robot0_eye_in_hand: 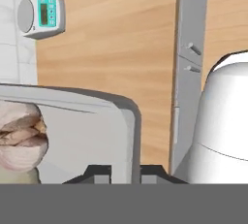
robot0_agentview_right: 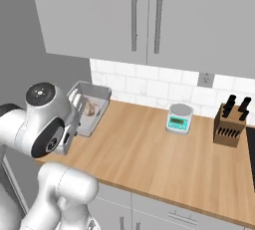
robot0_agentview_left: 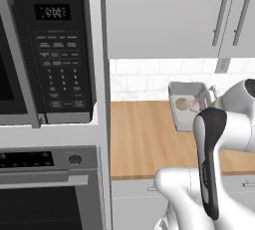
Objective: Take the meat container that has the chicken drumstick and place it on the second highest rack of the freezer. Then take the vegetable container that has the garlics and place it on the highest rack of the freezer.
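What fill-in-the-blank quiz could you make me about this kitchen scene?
The grey container holds ___.
Between the container and the knife block stands a kitchen ___.
Above the oven sits a black ___.
Missing words: garlics; scale; microwave.

A: What's on your counter [robot0_agentview_right: 149,149]?

B: You have a grey tray [robot0_agentview_right: 91,107] at the left end, tilted up off the wood, with pale garlics [robot0_agentview_right: 91,108] inside. The arm's big white joint covers the tray's near corner, but you can tell the jaws stand apart.

A: And to the right?

B: A small scale [robot0_agentview_right: 179,118] near the tiled wall, well apart from the tray. Further right sits a knife block [robot0_agentview_right: 230,126]. Above, you see 2 cabinet doors [robot0_agentview_right: 144,15] with bar handles.
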You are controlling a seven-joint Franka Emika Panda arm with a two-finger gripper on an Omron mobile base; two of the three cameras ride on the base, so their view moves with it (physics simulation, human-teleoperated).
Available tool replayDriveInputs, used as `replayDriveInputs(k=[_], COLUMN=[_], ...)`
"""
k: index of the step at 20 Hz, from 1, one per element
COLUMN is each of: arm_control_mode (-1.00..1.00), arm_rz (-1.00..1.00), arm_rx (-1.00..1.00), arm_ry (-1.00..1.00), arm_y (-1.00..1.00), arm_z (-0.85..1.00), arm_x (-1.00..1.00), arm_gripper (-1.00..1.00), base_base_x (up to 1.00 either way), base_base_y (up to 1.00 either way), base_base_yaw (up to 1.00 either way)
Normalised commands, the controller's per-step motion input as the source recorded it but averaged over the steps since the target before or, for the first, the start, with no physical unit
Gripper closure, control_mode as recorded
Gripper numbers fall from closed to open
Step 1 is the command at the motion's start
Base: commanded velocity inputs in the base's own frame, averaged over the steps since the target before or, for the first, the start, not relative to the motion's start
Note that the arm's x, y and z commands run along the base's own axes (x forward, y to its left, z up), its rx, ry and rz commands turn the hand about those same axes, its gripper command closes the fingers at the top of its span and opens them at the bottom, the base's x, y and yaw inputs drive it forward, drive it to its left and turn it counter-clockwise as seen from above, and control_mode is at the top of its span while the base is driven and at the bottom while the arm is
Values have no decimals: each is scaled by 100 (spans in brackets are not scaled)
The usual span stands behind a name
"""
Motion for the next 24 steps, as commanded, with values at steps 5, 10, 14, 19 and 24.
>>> replayDriveInputs(k=[5, 10, 14, 19, 24], arm_control_mode=[100, 100, 100, 100, 100], arm_rz=[0, 0, 0, 0, 0], arm_rx=[0, 0, 0, 0, 0], arm_ry=[-3, 0, 0, 0, 0], arm_y=[0, 0, 0, 0, 0], arm_z=[4, 0, 0, 0, 0], arm_x=[-15, 0, 0, 0, 0], arm_gripper=[100, 100, 100, 100, 100], base_base_x=[-80, -100, -100, -86, -7], base_base_y=[-4, 0, 28, 88, 100], base_base_yaw=[0, 4, 12, 11, 2])
